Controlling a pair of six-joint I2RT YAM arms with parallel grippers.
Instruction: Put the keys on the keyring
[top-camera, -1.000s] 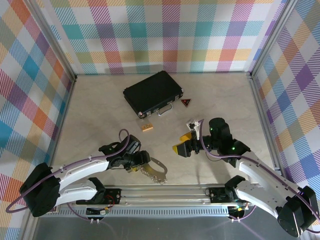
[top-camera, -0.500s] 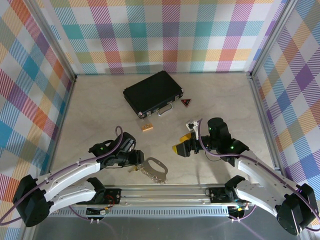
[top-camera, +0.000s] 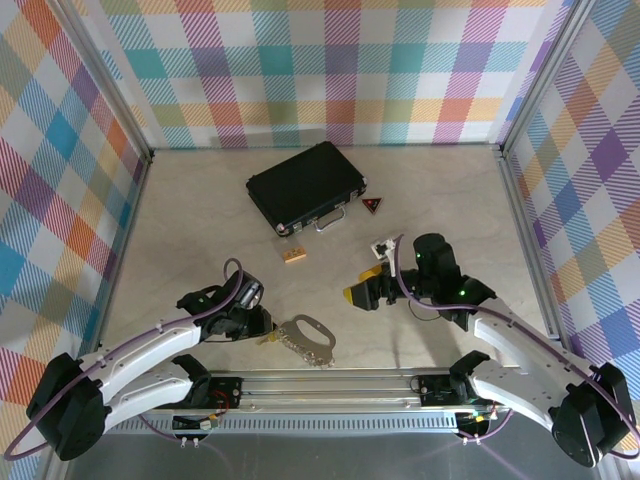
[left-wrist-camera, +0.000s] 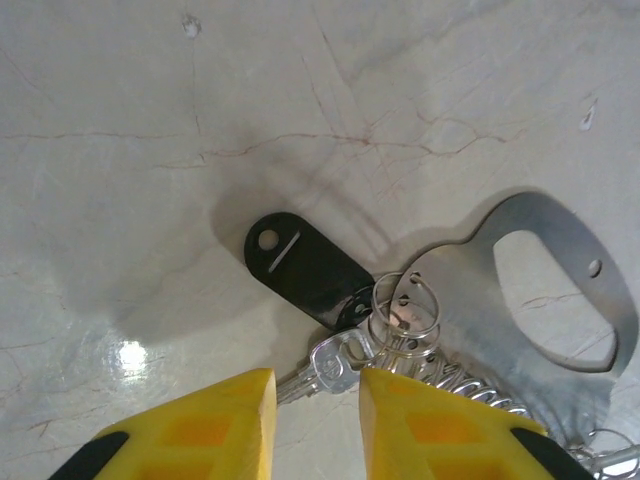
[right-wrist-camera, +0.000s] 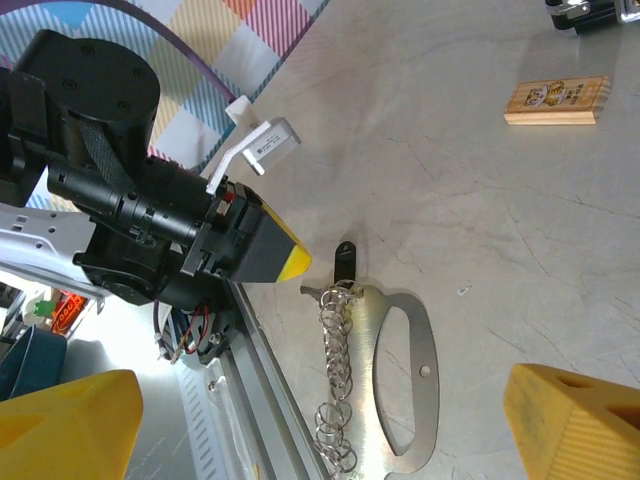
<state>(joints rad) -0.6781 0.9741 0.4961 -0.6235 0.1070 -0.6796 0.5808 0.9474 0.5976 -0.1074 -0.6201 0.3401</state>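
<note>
One reaches low — left pincer (left-wrist-camera: 315, 400) over the keys (left-wrist-camera: 335, 360); right pincer (top-camera: 363, 291) gapes.

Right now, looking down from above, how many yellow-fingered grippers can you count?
2. The left gripper sits low at the left end of the keyring; the right gripper hangs open, right of centre. None appears to be hidden.

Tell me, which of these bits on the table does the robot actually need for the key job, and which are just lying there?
Part of the job:
- the keys, with a black tag
- the keyring, lying flat right beside them

Just lying about:
- the black case
- the small wooden block
- the red-and-black triangle
</note>
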